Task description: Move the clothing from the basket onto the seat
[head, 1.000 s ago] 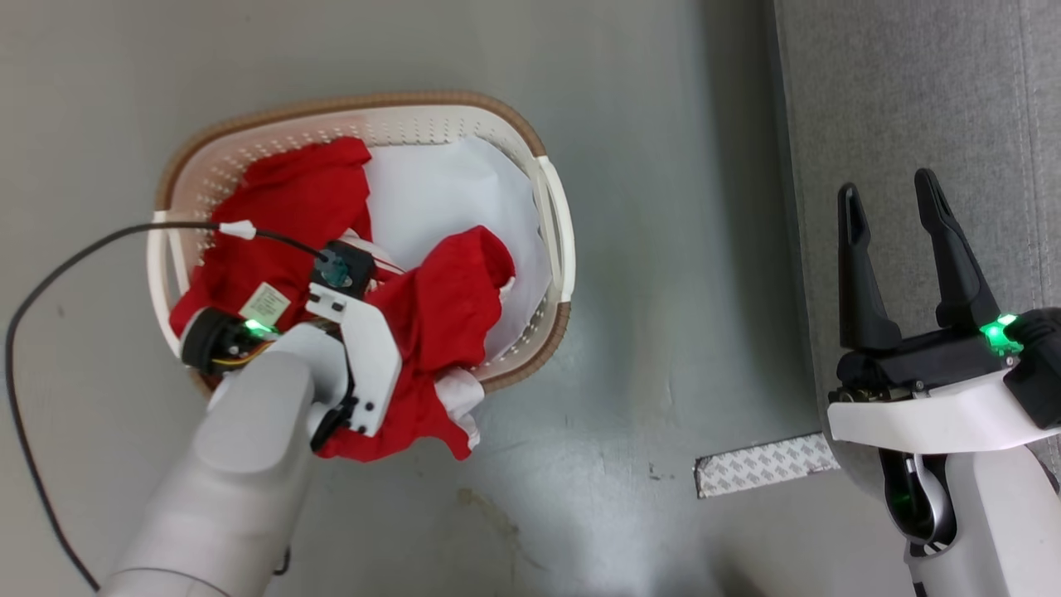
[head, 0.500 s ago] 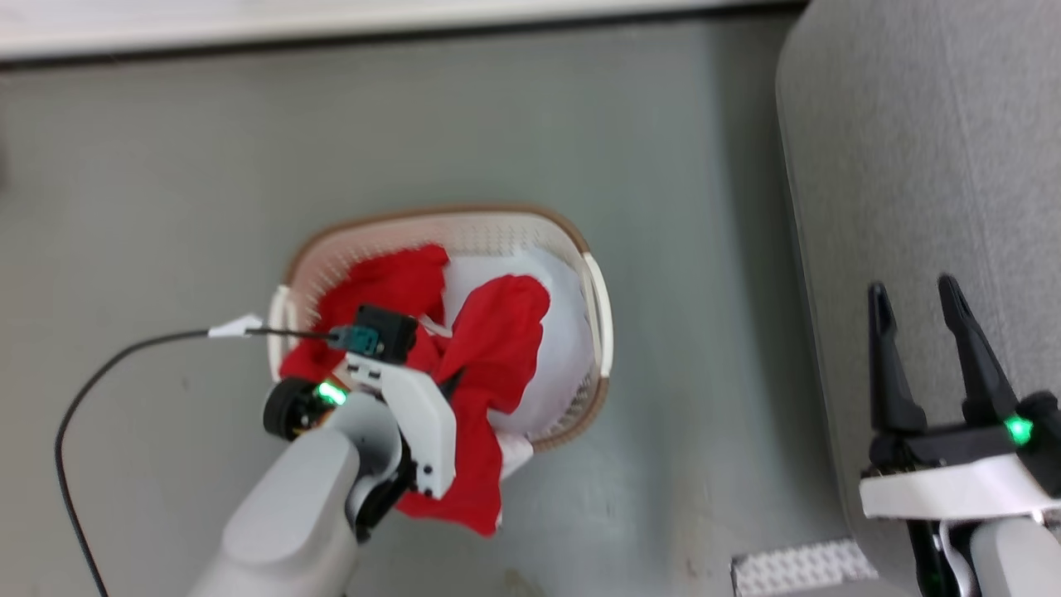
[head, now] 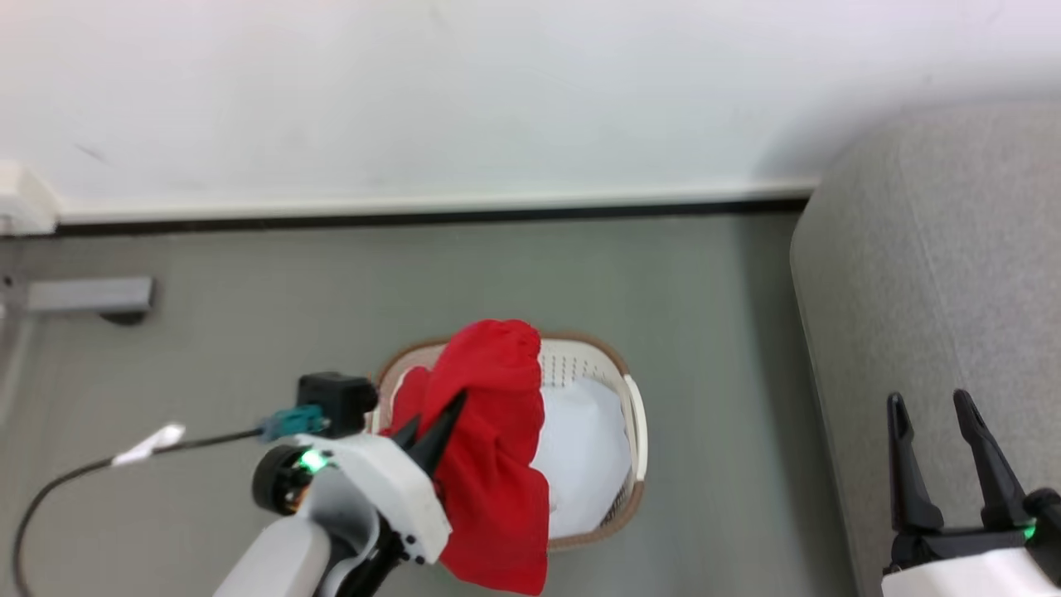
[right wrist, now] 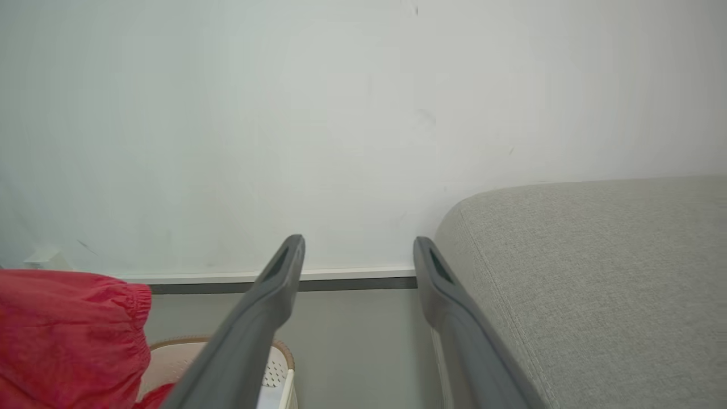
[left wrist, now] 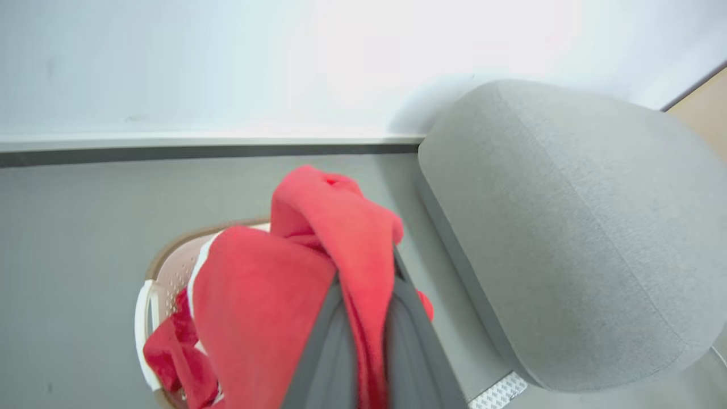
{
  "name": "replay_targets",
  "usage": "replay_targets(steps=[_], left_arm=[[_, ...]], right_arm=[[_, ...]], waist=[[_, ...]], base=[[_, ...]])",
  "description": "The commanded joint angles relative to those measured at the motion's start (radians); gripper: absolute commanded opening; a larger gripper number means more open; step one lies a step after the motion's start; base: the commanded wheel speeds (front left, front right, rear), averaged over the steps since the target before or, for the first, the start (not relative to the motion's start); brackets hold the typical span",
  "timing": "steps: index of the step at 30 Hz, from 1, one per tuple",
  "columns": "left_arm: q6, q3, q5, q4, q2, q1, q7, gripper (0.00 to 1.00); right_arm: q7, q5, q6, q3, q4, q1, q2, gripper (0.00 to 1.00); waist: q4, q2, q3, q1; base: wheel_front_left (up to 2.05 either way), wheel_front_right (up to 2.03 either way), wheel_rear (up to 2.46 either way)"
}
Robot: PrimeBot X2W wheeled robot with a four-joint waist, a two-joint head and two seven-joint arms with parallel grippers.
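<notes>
My left gripper (head: 431,424) is shut on a piece of the clothing, a red garment (head: 495,452) with white trim that hangs from its fingers above the basket (head: 634,414). In the left wrist view the red garment (left wrist: 301,267) drapes over both dark fingers (left wrist: 324,352), and more red clothing (left wrist: 170,352) lies in the basket (left wrist: 149,289) below. A flat white sheet (head: 580,452) lines the basket. The grey seat (head: 937,282) fills the right side. My right gripper (head: 941,414) stands open over the seat's edge, nothing between its fingers (right wrist: 284,284).
A white wall with a dark baseboard (head: 431,217) runs behind the basket. A black cable (head: 75,477) trails from my left wrist. A grey fitting (head: 83,294) sits on the floor at far left. A white textured strip (left wrist: 500,391) lies by the seat's foot.
My left gripper has closed and risen, pulling the red garment up out of the basket. The head view has tilted up, bringing the wall into sight. The right gripper stays open.
</notes>
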Motion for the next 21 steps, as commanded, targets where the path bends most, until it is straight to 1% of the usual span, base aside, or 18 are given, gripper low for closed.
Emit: replay_targets(steps=[1, 4, 7, 12, 16, 18, 20, 21], left_arm=[[0.013, 0.012, -0.006, -0.023, 0.007, 0.026, -0.018, 0.0], [0.051, 0.036, 0.003, -0.094, 0.021, 0.068, -0.043, 0.0], [0.078, 0.056, 0.011, -0.14, 0.031, 0.106, -0.08, 0.0], [0.114, 0.083, 0.043, -0.169, 0.049, 0.168, -0.163, 0.0], [0.128, 0.088, 0.078, -0.173, 0.065, 0.217, -0.256, 0.0], [0.119, 0.085, 0.088, -0.174, 0.061, 0.238, -0.301, 0.0], [0.117, 0.077, 0.116, -0.167, 0.074, 0.255, -0.34, 0.0], [0.113, 0.074, 0.114, -0.167, 0.068, 0.263, -0.354, 0.0]], right_arm=[[0.001, -0.007, -0.002, -0.004, 0.002, 0.019, -0.008, 1.0], [0.001, -0.015, -0.002, -0.004, 0.0, 0.04, -0.018, 1.0], [0.001, -0.024, -0.002, -0.001, -0.002, 0.06, -0.024, 1.0], [0.001, -0.033, -0.002, 0.008, -0.01, 0.093, -0.033, 1.0], [0.001, -0.04, -0.002, 0.018, -0.023, 0.125, -0.038, 1.0], [0.001, -0.039, -0.002, 0.024, -0.03, 0.142, -0.042, 1.0], [0.001, -0.04, -0.002, 0.031, -0.036, 0.154, -0.047, 1.0], [0.001, -0.04, -0.002, 0.033, -0.039, 0.158, -0.048, 1.0]], waist=[[0.019, 0.0, -0.055, 0.0003], [0.025, 0.0, -0.095, 0.0003], [0.029, 0.0, -0.137, 0.0003], [0.031, 0.0, -0.199, 0.0003], [0.033, 0.0, -0.233, 0.0003], [0.037, 0.0, -0.243, 0.0003], [0.041, 0.0, -0.248, 0.0003], [0.043, 0.0, -0.25, 0.0003]], base=[[0.0, 0.0, 0.0], [0.0, 0.0, 0.0], [0.0, 0.0, 0.0], [0.0, 0.0, 0.0], [0.0, 0.0, 0.0], [0.0, 0.0, 0.0], [0.0, 0.0, 0.0], [0.0, 0.0, 0.0]])
